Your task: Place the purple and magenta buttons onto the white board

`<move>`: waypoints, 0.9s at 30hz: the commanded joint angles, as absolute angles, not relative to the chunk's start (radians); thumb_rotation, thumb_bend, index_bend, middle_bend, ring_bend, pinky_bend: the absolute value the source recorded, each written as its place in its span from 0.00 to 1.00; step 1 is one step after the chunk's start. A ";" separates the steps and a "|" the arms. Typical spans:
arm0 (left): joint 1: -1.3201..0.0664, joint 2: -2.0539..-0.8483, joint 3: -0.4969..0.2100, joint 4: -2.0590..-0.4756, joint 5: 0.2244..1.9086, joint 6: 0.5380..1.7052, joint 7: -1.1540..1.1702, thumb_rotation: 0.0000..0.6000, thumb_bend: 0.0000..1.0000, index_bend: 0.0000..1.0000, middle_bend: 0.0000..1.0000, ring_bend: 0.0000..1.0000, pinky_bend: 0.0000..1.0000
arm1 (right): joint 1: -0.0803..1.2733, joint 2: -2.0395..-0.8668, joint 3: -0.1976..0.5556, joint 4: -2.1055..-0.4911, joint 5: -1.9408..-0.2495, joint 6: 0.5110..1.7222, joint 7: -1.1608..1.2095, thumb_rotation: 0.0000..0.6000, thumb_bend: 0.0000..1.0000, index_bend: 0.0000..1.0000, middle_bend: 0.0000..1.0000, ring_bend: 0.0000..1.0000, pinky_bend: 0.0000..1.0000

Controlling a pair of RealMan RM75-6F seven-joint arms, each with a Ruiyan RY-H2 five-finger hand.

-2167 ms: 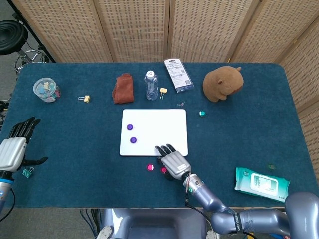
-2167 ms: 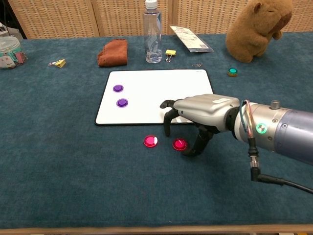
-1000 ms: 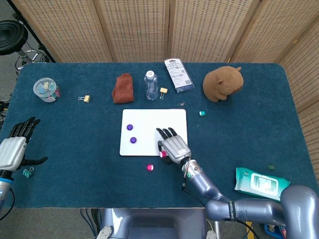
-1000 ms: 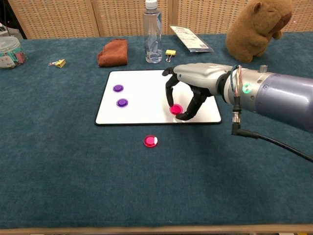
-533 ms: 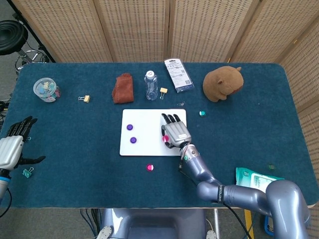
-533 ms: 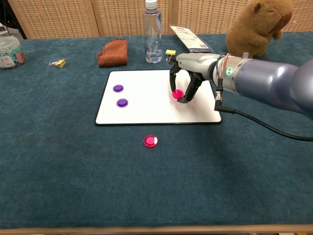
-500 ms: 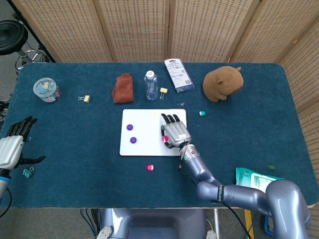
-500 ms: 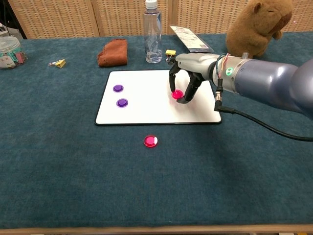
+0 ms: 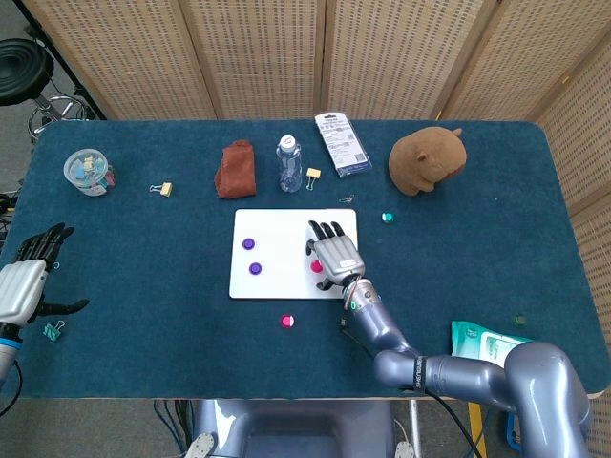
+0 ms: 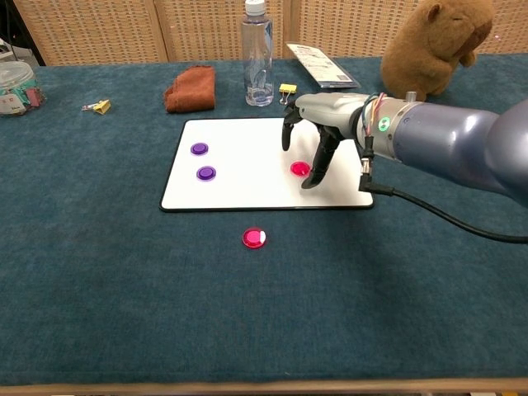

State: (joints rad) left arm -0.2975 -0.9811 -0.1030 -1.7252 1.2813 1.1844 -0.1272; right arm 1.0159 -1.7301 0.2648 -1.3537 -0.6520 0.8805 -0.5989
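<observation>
The white board [image 9: 282,234] [image 10: 239,161] lies mid-table. Two purple buttons [image 9: 248,244] [image 9: 255,268] sit on its left part, seen too in the chest view [image 10: 199,149] [image 10: 206,173]. One magenta button [image 9: 316,266] [image 10: 300,168] lies on the board's right part. My right hand [image 9: 334,256] [image 10: 326,115] hovers just over it with fingers apart and holds nothing. A second magenta button [image 9: 285,321] [image 10: 254,238] lies on the cloth in front of the board. My left hand [image 9: 24,286] rests open at the table's left edge, only in the head view.
Behind the board stand a water bottle [image 9: 289,164], a brown cloth [image 9: 236,169], a flat packet [image 9: 342,144] and a yellow clip [image 9: 313,174]. A brown plush [image 9: 427,159] and a green button [image 9: 387,218] are at the right. A wipes pack [image 9: 487,343] lies front right.
My right hand carried a magenta button from the cloth onto the board, set it down and spread its fingers off it. The left hand stayed put.
</observation>
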 commanded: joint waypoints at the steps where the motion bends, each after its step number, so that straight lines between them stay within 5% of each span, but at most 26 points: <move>1: -0.296 -0.979 -0.102 -1.725 1.289 1.185 -0.134 1.00 0.04 0.00 0.00 0.00 0.00 | 1.010 -1.702 0.265 -1.405 -0.664 0.911 -0.603 1.00 0.16 0.32 0.00 0.00 0.00; 12: -0.289 -0.971 -0.099 -1.728 1.313 1.194 -0.153 1.00 0.04 0.00 0.00 0.00 0.00 | 0.952 -1.603 0.211 -1.681 -0.789 0.959 -0.553 1.00 0.16 0.36 0.00 0.00 0.00; 27: -0.282 -0.962 -0.096 -1.728 1.335 1.203 -0.177 1.00 0.04 0.00 0.00 0.00 0.00 | 0.986 -1.761 0.161 -1.632 -0.785 0.977 -0.621 1.00 0.17 0.39 0.00 0.00 0.00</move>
